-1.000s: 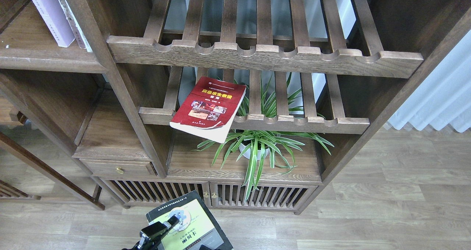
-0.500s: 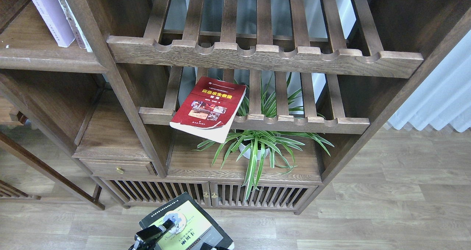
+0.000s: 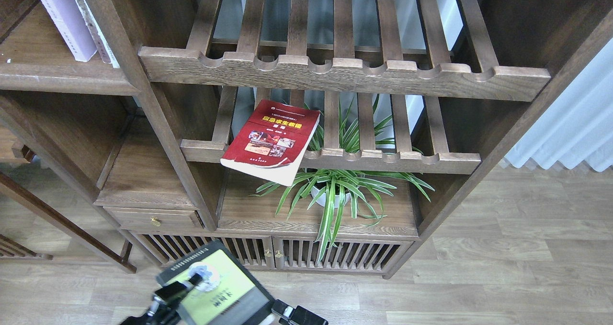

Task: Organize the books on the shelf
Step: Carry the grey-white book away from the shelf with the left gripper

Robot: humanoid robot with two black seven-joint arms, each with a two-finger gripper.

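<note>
The black-bordered book with the yellow-green cartoon cover (image 3: 215, 289) is held above the floor at the bottom edge. My left gripper (image 3: 179, 291) grips its left edge, one finger lying over the cover. My right gripper (image 3: 298, 314) shows only partly at the book's lower right corner, and its fingers cannot be told apart. The red book (image 3: 271, 140) lies flat on the lower slatted rack and overhangs its front rail. The pale lavender-white book (image 3: 64, 21) stands leaning on the solid dark-brown shelf (image 3: 62, 78) at the upper left.
Two slatted racks with notched front rails (image 3: 345, 73) fill the cabinet's middle. A potted spider plant (image 3: 335, 191) stands on the board below the lower rack. A drawer (image 3: 153, 218) and slatted doors (image 3: 268, 253) sit low. Other thin books (image 3: 93, 26) lean beside the lavender one.
The cartoon-cover book has moved left and turned, with my left gripper holding it. My right gripper has come further into view at the bottom.
</note>
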